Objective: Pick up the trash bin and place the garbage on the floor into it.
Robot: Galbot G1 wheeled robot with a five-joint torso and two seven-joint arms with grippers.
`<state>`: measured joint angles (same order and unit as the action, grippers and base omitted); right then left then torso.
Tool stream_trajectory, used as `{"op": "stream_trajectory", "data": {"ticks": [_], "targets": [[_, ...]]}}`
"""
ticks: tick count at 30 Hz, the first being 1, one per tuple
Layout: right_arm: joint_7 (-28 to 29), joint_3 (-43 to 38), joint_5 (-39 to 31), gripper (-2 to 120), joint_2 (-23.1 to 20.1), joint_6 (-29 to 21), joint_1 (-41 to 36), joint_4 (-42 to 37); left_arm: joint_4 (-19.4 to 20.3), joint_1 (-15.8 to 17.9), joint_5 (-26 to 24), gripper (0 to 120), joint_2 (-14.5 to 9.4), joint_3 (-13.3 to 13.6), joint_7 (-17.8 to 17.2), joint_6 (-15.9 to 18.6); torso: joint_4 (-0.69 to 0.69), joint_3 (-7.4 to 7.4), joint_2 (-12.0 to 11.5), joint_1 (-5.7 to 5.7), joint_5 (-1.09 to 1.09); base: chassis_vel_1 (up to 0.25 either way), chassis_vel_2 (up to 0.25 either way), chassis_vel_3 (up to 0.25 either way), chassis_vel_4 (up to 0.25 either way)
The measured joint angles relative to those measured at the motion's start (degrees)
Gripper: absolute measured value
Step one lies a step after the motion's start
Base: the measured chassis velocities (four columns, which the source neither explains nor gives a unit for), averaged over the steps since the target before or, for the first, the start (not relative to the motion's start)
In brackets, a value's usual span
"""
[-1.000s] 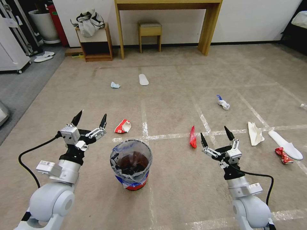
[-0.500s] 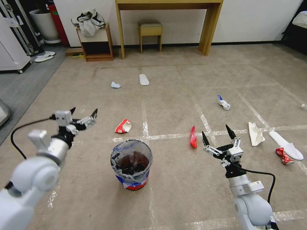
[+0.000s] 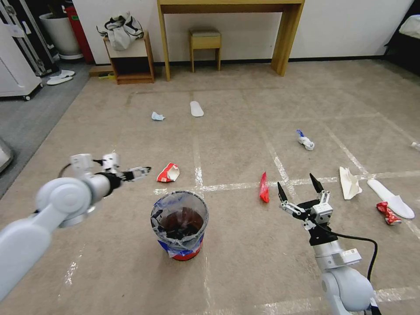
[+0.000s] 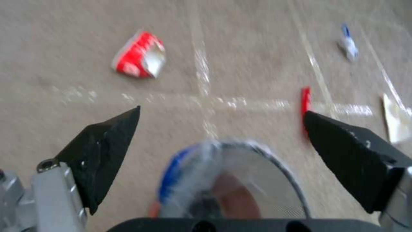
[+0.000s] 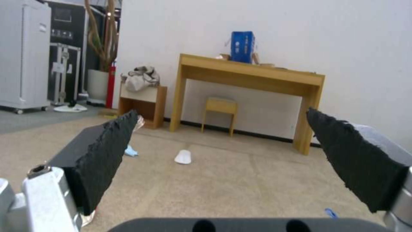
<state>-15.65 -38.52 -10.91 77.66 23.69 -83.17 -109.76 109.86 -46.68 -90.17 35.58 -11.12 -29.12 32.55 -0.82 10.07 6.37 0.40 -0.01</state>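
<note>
Reaching over the floor (image 3: pixel 245 131) beside the trash bin (image 3: pixel 180 223), left gripper (image 4: pixel 221 112) apparently above its rim, fingers apart; right gripper (image 3: pixel 298 186) likewise spread.

Premises present as a furnished room set up for robot trials, resembling a mock bedroom or hotel room. Beige carpet (image 3: pixel 245 109) covers the main area and carries white tape lines (image 3: pixel 197 170) in a grid, a marking typical of test layouts. Along the white wall at the top of the frame stand a wooden desk (image 3: pixel 229 8), a small stool (image 3: pixel 204 41) beneath it and a low wooden cabinet (image 3: pixel 129 59) with a bag (image 3: pixel 121 28) on top. Upper left holds grey carpet (image 3: pixel 26 118), a white wheeled appliance (image 3: pixel 15 65), black equipment cases (image 3: pixel 26 26) and a white planter pot (image 3: pixel 61 35). Dark bed edge (image 3: pixel 407 39) at upper right.
</note>
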Motion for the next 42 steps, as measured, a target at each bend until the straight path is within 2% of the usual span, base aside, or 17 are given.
{"op": "stream_trajectory", "data": {"ticks": [1,2,3,6,7,9,14,15,18,22,29,33,42], "targets": [[0.0,0.0,0.0,100,0.0,0.0,0.0,0.0,0.0,0.0,0.0,100,0.0,0.0,0.0,0.0,0.0,0.0,0.0,0.0,0.0,0.0,0.0,0.0,0.0],[0.0,-0.1,0.2,100,0.2,0.0,-0.2,0.1,-1.0,3.3,-2.3,100,1.3,3.6,-1.9,1.1,0.0,0.0,0.0,0.0,0.0,0.0,0.0,0.0,0.0],[0.0,-0.1,0.2,100,0.2,0.0,-0.2,0.1,-1.0,3.3,-2.3,100,1.3,3.6,-1.9,1.1,0.0,0.0,0.0,0.0,0.0,0.0,0.0,0.0,0.0],[-0.2,-0.4,0.5,100,0.3,0.6,-0.6,0.5,-4.3,8.4,-6.5,100,4.4,10.3,-7.5,2.8,0.02,0.0,0.0,0.0,0.02,0.0,0.0,0.0,0.0],[-0.2,-0.4,0.5,100,0.3,0.6,-0.6,0.5,-4.3,8.4,-6.5,100,4.4,10.3,-7.5,2.8,0.02,0.0,0.0,0.0,0.02,0.0,0.0,0.0,0.0],[-0.2,-0.6,0.7,100,0.5,0.9,-0.9,0.5,-6.7,9.9,-7.0,100,6.3,13.0,-7.9,3.0,0.01,0.0,0.0,0.0,0.01,0.0,0.0,0.0,0.0],[-0.3,-0.6,1.2,100,0.8,1.1,-1.0,0.8,-7.4,10.2,-6.8,100,7.7,14.7,-9.0,3.4,0.0,0.0,0.0,0.0,0.0,0.0,0.0,0.0,0.0],[-0.3,-0.6,1.2,100,0.8,1.1,-1.0,0.8,-7.4,10.2,-6.8,100,7.7,14.7,-9.0,3.4,0.0,0.0,0.0,0.0,0.0,0.0,0.0,0.0,0.0],[-0.3,-0.3,1.5,100,1.0,1.2,-1.0,0.9,-7.0,11.0,-7.6,100,6.8,16.5,-13.0,5.2,0.02,0.0,0.0,0.0,0.01,0.0,0.0,0.0,0.0],[-0.3,-0.2,1.6,100,1.1,1.2,-0.9,0.9,-7.6,11.1,-8.3,100,6.4,17.3,-14.4,6.1,0.01,0.0,0.0,0.0,0.01,0.0,0.0,0.0,0.0],[-0.6,-0.1,1.7,100,0.9,1.4,-1.2,1.0,-9.0,11.5,-7.3,100,6.4,19.6,-15.0,7.2,0.01,-0.01,0.0,0.0,0.01,0.0,0.0,0.0,0.0],[-0.6,0.1,1.8,100,1.0,1.5,-1.3,1.0,-9.5,11.5,-7.1,100,6.6,20.0,-15.1,7.3,0.01,-0.01,0.0,0.0,0.01,0.0,0.0,0.0,0.0],[-0.7,0.1,2.1,100,0.9,1.9,-1.6,0.9,-13.5,12.8,-6.5,100,8.9,22.4,-16.0,7.4,0.0,0.0,0.0,0.0,0.0,0.0,0.0,0.0,0.0]]}}
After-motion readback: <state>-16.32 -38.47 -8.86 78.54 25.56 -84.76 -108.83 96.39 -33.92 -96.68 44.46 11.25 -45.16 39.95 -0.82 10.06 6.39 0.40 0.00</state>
